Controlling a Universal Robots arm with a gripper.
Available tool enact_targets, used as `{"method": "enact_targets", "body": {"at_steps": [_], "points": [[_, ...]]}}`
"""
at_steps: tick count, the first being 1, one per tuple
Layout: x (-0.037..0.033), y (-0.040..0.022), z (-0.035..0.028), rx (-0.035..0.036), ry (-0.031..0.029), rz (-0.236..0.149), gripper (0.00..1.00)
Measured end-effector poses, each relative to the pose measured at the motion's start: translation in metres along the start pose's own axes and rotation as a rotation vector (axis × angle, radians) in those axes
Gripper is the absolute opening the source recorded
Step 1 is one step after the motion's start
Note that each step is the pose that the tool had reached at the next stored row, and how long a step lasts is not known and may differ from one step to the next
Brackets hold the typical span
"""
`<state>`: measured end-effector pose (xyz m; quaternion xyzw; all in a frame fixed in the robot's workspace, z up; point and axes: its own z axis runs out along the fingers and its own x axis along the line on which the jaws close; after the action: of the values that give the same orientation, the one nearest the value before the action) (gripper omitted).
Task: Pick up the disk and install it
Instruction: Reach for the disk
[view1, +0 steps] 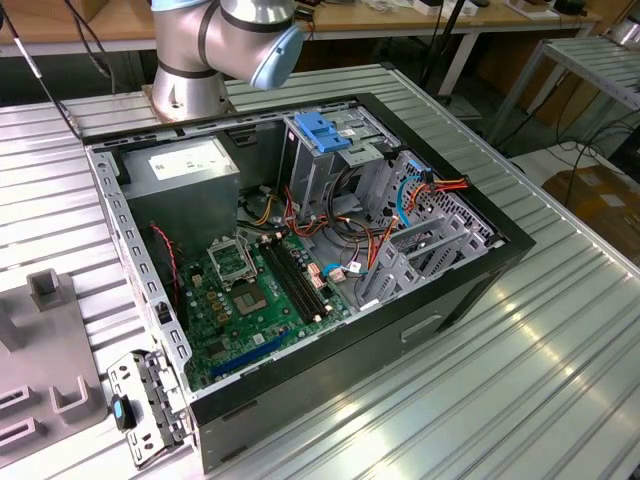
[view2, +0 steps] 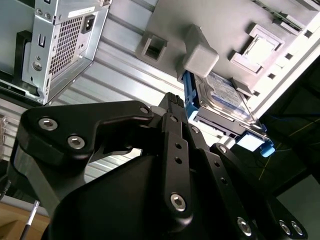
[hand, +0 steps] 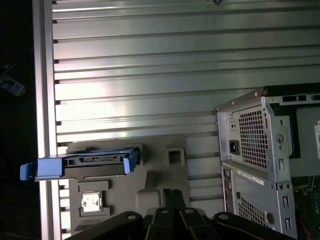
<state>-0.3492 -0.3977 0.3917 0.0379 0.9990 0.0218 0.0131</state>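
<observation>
The disk (view2: 225, 97) is a silver drive with a white and blue label in a blue carrier. It rests on a grey fixture plate (view2: 220, 25) near the ribbed table's edge, and its blue end tab (view2: 255, 142) sticks out past the plate. In the first wrist view the disk (hand: 82, 166) is seen edge-on on the same plate (hand: 160, 175). My gripper (hand: 167, 194) is shut with nothing in it and hangs apart from the disk. Its black linkages fill the foreground, and the gripper (view2: 172, 100) tip points toward the disk's near end.
An open computer case (view1: 300, 250) lies on the ribbed metal table (view1: 540, 360), with motherboard, cables and a drive cage under a blue latch (view1: 322, 130). The grey fixture plate (view1: 50, 370) lies at the exterior view's left. The case's perforated rear (hand: 252, 145) is close by.
</observation>
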Motion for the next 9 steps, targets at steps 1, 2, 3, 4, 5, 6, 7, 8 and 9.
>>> {"method": "enact_targets", "body": {"at_steps": [1,2,3,4,5,6,7,8,9], "points": [[0.0013,-0.0001,0.0,0.0,0.0,0.0,0.11],[0.0025,-0.0002,0.0,0.0,-0.0001,0.0,0.11],[0.0037,-0.0002,-0.0001,0.0,0.0,0.0,0.11],[0.0051,-0.0002,-0.0001,0.0,0.0,0.0,0.11],[0.0063,-0.0002,-0.0001,0.0,-0.0001,0.0,0.11],[0.0075,-0.0001,-0.0001,0.0,0.0,0.0,0.11],[0.0096,-0.0001,-0.0001,0.0,-0.0001,0.0,0.11],[0.0113,-0.0001,-0.0001,-0.0001,-0.0001,0.0,0.11],[0.0126,-0.0001,-0.0002,0.0,0.0,0.0,0.11]]}}
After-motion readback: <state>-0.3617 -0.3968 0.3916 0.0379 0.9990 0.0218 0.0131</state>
